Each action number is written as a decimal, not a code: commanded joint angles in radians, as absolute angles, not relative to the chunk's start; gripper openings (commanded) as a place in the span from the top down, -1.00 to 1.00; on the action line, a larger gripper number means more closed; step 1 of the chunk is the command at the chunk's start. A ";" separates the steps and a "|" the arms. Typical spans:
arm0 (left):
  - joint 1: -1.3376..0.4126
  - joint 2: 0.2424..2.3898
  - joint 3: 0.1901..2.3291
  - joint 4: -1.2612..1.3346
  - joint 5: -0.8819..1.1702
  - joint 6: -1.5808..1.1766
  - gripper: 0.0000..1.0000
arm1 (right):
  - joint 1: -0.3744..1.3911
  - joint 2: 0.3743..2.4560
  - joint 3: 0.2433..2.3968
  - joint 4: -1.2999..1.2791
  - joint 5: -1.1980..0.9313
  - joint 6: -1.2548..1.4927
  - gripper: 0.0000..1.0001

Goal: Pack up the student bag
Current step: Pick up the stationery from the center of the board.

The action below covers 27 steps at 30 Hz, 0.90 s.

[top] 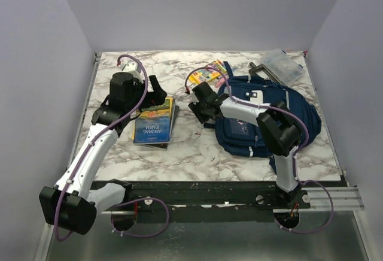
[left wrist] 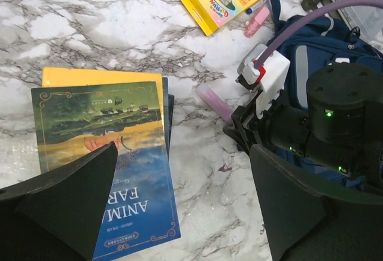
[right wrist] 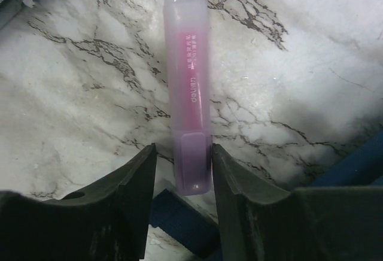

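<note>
The navy student bag [top: 287, 114] with grey panels lies at the right of the table and also shows in the left wrist view [left wrist: 311, 39]. My right gripper [top: 201, 109] is low over the table just left of the bag. In the right wrist view a pink highlighter [right wrist: 188, 87] lies on the marble, its near end between my right gripper's [right wrist: 182, 153] jaws. The right finger touches it and a small gap stays on the left. My left gripper [top: 157, 96] hovers open and empty over the edge of a stack of books [top: 154, 120], topped by "Animal Farm" [left wrist: 114, 153].
A yellow crayon box [top: 207, 73] lies behind the right gripper, with a second pink marker [left wrist: 256, 21] beside it. A clear plastic case [top: 281, 64] stands at the back right behind the bag. A blue bag strap [right wrist: 179, 213] lies under the right jaws.
</note>
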<state>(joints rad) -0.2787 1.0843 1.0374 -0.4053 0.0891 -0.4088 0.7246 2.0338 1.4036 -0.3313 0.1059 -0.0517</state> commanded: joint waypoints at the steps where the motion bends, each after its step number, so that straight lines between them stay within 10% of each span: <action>1: -0.249 1.125 1.037 -0.387 0.191 -0.450 -0.89 | 0.725 2.031 1.381 -0.286 0.051 -0.053 0.22; 8: -0.192 1.251 1.027 -0.311 0.523 -0.561 -0.87 | 0.725 1.834 1.250 -0.191 -0.048 -0.112 0.98; 27: -0.267 1.493 0.967 -0.028 0.975 -0.802 -0.27 | 0.735 1.416 1.038 -0.162 -0.342 -0.108 0.99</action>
